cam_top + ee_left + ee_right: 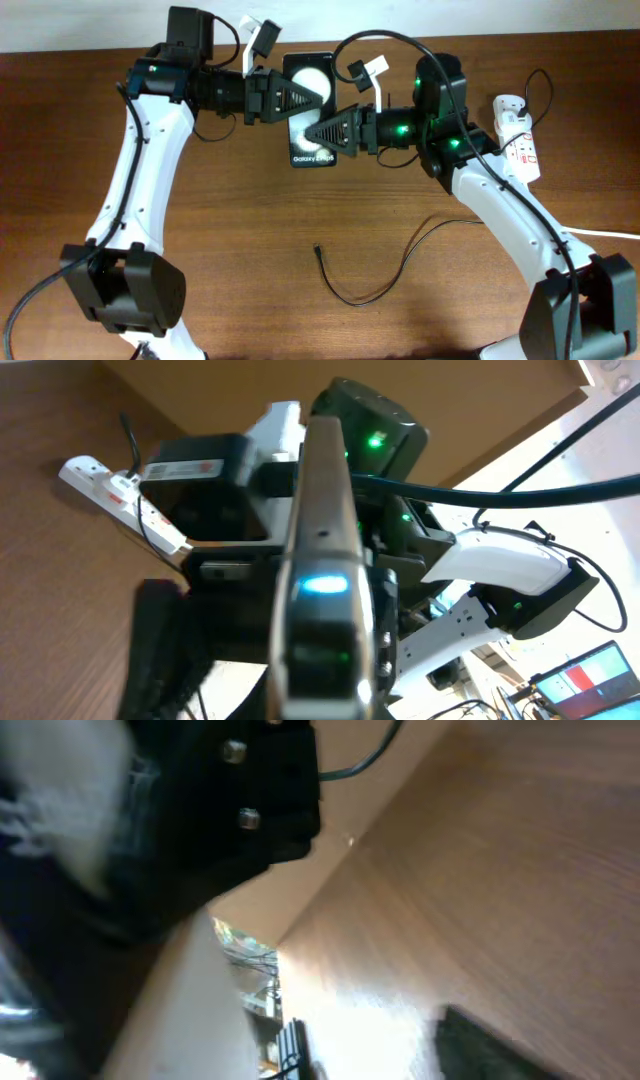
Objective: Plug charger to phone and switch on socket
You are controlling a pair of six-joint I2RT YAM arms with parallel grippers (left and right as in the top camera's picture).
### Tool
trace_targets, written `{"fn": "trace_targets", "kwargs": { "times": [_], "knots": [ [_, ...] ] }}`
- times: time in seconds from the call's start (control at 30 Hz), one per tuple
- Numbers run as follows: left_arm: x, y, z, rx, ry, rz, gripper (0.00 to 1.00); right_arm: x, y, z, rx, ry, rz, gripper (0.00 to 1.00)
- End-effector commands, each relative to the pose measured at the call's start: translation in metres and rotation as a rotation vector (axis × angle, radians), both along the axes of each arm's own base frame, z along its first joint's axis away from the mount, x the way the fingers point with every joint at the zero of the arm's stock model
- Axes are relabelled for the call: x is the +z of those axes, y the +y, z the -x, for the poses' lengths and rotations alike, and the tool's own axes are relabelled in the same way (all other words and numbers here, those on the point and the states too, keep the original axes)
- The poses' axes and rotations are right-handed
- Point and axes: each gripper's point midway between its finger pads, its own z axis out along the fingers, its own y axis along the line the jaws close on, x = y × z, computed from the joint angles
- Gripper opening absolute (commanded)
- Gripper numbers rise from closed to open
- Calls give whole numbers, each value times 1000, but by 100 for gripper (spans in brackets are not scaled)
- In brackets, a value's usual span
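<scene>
One limp, light charger (350,301) lies loose at lower centre, probably best pinched right behind its stiff plug tip (317,249). Further up, left gripper (315,98) and right gripper (312,132) overlap the glossy, likely slippery phone (310,152). Clamped or not? Clamped, though can't tell in which gripper.

Glossy black rectangular phone (310,158): white round spot, white lettering. White elongated power strip (518,140): red marks. Thin black cable (401,268). Brown wood-grain surface (250,260).
</scene>
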Motion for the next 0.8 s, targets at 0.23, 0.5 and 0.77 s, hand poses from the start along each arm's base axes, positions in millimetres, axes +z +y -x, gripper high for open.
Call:
{"fn": "trace_targets", "kwargs": {
  "times": [0.23, 0.5, 0.77],
  "knots": [
    [-149, 67, -32, 674, 247, -997, 0, -126, -109, -18, -325, 244, 473, 99],
    [-292, 68, 25, 744, 326, -1309, 0, -204, -149, 26, -517, 462, 1022, 99],
    [-307, 74, 34, 740, 339, -1331, 20, -216, -152, 38, -499, 495, 1044, 99]
  ]
}}
